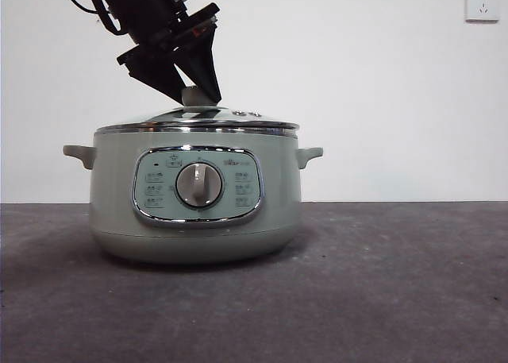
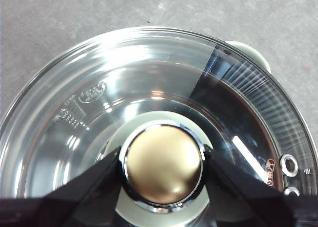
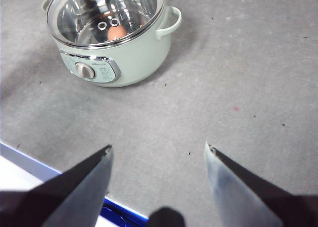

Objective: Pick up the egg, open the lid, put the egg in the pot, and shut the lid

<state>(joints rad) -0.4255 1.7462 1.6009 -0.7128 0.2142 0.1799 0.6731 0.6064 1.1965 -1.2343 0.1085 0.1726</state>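
Lidded pot on a grey worktop before a white wall.
The wall (image 1: pixel 381 93) carries a socket (image 1: pixel 482 3); the speckled worktop (image 1: pixel 381 283) bears the pot (image 1: pixel 194 220), lid (image 1: pixel 198 121) seated, left gripper (image 2: pixel 161 163) jaws clasping its knob (image 2: pixel 162 165), right gripper (image 3: pixel 158 155) jaws spread well apart from it, egg (image 3: pixel 117 33) inside.

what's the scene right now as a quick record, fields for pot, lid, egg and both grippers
pot: on the grey table, dial panel facing the front camera
lid: seated on the pot's rim
egg: inside the pot, seen through the glass lid
left gripper: jaws on either side of the lid's knob
right gripper: open, holding nothing, above bare table away from the pot
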